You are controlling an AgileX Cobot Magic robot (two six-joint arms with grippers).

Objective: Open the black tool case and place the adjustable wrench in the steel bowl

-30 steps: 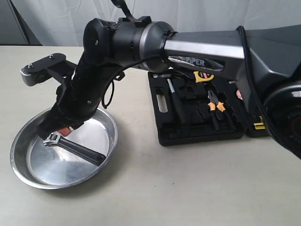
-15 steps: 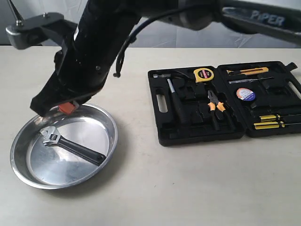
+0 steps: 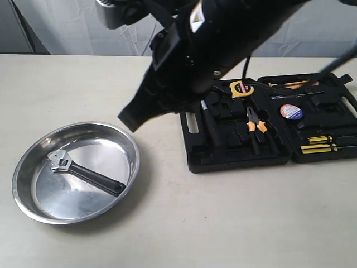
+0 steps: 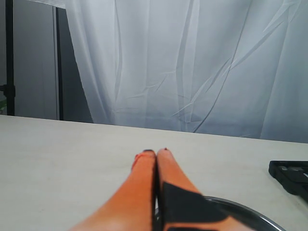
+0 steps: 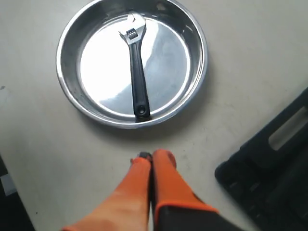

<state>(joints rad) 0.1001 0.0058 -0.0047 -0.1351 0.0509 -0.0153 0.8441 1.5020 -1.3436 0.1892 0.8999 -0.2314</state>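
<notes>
Now the adjustable wrench (image 3: 83, 173) lies flat inside the steel bowl (image 3: 134, 162), resting on the bowl's floor. Seen from the exterior camera, its silver jaw head points toward 10 o'clock and its thick black handle runs toward 4 o'clock, ending close to the bowl's wall. The bowl sits on a pale table (image 3: 223, 234) at about 8 o'clock in that view.

The black tool case (image 3: 240, 159) lies open and flat at about 3 o'clock, near the bowl but not touching it. Its recesses hold a hammer (image 3: 211, 120), orange-handled pliers (image 3: 255, 124) and a yellow tape measure (image 3: 241, 89), among other small tools.

The right arm reaches in from 1 o'clock, blurred and dark, hanging above the table between bowl and case. The right gripper (image 5: 151, 156) has its two orange fingers pressed together with nothing between them. It is raised above bare table just beside the bowl and clear of the wrench.

The left gripper (image 4: 155, 153) also has its orange fingers closed against each other and holds nothing. Its camera looks across the table toward a white curtain (image 4: 192, 62), with a sliver of the bowl's rim and a corner of the case in sight.
</notes>
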